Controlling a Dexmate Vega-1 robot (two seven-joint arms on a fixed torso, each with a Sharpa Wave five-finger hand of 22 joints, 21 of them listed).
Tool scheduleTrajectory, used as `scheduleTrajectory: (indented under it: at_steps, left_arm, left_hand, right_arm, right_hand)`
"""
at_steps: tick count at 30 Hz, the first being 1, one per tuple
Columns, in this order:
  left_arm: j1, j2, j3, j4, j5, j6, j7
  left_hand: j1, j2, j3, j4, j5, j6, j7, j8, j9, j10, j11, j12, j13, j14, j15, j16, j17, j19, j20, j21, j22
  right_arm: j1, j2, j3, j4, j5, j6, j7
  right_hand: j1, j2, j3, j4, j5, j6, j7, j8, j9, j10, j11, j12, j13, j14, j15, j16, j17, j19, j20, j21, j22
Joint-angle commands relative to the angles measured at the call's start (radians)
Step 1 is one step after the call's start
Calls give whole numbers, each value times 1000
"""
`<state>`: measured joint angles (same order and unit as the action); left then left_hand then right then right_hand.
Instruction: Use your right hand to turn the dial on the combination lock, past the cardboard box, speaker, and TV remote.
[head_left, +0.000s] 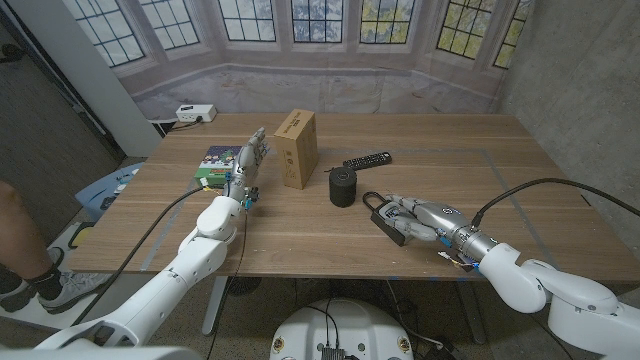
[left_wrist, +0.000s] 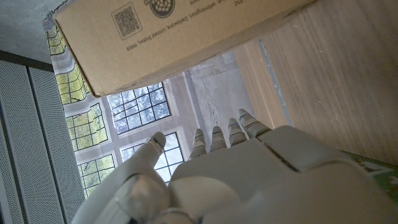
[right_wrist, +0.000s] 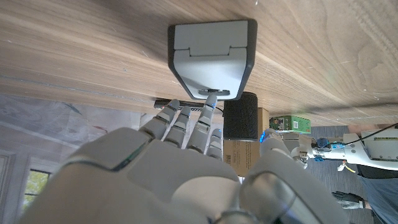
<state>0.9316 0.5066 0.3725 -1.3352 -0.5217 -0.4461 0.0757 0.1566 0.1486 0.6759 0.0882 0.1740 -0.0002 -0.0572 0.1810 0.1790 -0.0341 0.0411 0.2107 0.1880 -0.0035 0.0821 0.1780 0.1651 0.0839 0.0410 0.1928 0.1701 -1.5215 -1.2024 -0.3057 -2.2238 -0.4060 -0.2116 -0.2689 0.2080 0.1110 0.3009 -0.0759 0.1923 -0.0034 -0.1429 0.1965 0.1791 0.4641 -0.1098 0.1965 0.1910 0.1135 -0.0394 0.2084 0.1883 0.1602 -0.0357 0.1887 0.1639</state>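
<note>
Your right hand has its fingertips touching the combination lock, gripping nothing, near the speaker. Your left hand is raised with fingers spread, beside the cardboard box.

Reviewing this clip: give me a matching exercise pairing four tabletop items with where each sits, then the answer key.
Things:
1. cardboard box
2. speaker
3. TV remote
4. combination lock

Places:
A. lying flat behind the black cylinder
B. at the right hand's fingertips
C. standing upright beside the raised left hand
D. between the remote and the lock, a black cylinder

Pairs: 1-C, 2-D, 3-A, 4-B
</note>
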Motion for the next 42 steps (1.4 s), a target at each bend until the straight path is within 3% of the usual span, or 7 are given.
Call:
scheduleTrajectory:
  at_steps: [1, 12, 26, 33, 42]
  left_arm:
    - [7, 9, -5, -7, -2, 1, -6]
    - [2, 22, -10, -6, -8, 8, -20]
    - [-15, 31, -11, 16, -25, 11, -57]
    - [-21, 35, -6, 23, -37, 17, -85]
    - [-42, 23, 2, 57, -45, 10, -112]
  left_hand:
    - [-6, 1, 8, -1, 0, -4, -2, 5, 3, -1, 7, -3, 5, 5, 5, 1, 5, 9, 1, 0, 2]
    - [-6, 1, 8, -1, 0, -3, -2, 6, 3, -2, 6, -3, 5, 3, 6, 0, 5, 8, 1, 0, 2]
    - [-6, 1, 8, -1, 0, -2, -3, 6, 3, -2, 6, -3, 5, 3, 7, 0, 5, 8, 2, -1, 2]
    - [-6, 1, 9, -1, 0, -2, -3, 6, 3, -3, 4, -3, 6, 2, 4, -1, 5, 8, 2, -1, 2]
    - [-7, 1, 9, -1, 0, -1, -3, 6, 3, -3, 7, -4, 6, -1, 4, -2, 5, 7, 4, -1, 2]
  right_arm:
    - [-22, 22, 38, 1, 30, 34, -33]
    - [-23, 58, 51, 2, 17, 40, -43]
    - [19, 109, 18, 0, -19, 23, -28]
    - [31, 121, -2, -27, -56, -16, -14]
    - [23, 141, -5, -37, -74, -42, -35]
  right_hand:
    - [-9, 0, 5, -1, -1, 9, 2, -1, 2, 1, 1, -4, -1, 9, -21, 0, 3, 12, -47, 2, 3]
    - [-10, -1, 6, -3, -1, 12, 2, -1, 2, 3, 7, -3, -1, 14, -20, 1, 2, 12, -46, 1, 3]
    - [-10, -2, 9, -7, -1, 22, 3, 2, 2, 9, 7, -2, -1, 25, -16, 3, 2, 16, -45, 1, 3]
    - [-7, -3, 13, -12, -2, 37, 1, 6, 2, 19, 6, 1, 0, 39, -35, 6, 1, 18, -44, 1, 3]
    - [-10, -6, 17, -17, -3, 69, 2, 12, 3, -17, 11, -13, 0, 56, -48, 7, -1, 21, -42, 0, 2]
